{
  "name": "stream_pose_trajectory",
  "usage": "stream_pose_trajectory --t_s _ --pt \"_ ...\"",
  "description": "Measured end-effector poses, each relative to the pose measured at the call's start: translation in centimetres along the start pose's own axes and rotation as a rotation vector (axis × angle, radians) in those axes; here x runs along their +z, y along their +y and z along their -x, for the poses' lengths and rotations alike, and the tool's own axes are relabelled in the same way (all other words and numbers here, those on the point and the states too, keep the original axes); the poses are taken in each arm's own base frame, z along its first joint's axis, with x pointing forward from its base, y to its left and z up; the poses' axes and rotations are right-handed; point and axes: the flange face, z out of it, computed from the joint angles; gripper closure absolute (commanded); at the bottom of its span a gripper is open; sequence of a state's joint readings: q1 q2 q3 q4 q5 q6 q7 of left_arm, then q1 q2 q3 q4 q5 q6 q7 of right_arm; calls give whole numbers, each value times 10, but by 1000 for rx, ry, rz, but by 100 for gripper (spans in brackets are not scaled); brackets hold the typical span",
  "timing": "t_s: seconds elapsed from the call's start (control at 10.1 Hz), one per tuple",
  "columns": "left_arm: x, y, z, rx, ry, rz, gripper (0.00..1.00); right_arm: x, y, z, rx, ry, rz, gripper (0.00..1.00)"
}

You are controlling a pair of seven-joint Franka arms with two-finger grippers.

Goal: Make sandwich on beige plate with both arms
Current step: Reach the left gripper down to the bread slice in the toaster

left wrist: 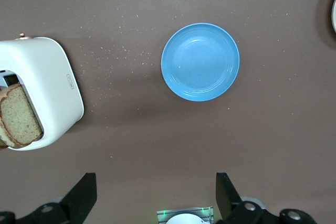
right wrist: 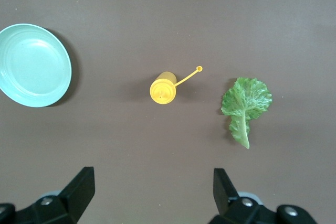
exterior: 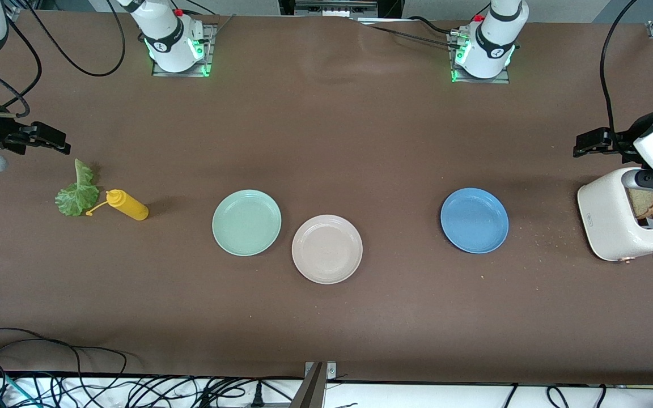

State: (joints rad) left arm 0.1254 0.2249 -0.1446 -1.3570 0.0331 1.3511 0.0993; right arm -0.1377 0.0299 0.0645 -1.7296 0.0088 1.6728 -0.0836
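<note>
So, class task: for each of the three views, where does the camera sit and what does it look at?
Front view: high across the table, facing both bases; beige plate central.
Left wrist view: looks down on toaster and blue plate; own open fingers show.
Right wrist view: down on lettuce, yellow bottle, mint-green plate; open fingers.
Shared: front and left wrist views both show the blue plate.

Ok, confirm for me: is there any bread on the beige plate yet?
No, the beige plate lies bare, and the bread slices stand in the toaster.
</note>
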Motion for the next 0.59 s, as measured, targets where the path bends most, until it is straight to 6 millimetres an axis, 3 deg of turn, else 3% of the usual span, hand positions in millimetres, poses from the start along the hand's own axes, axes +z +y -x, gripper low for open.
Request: stream_pose_trajectory --t_s 0.3,0.4,0.59 --pt "1 -2 0 -3 -1 1 0 0 0 0 -1 0 0 0" --pt "2 -10 0 -18 -3 3 0 0 0 0 -1 0 0 0" --pt "11 -48 1 -79 -17 2 0 0 2 0 2 0 0 0"
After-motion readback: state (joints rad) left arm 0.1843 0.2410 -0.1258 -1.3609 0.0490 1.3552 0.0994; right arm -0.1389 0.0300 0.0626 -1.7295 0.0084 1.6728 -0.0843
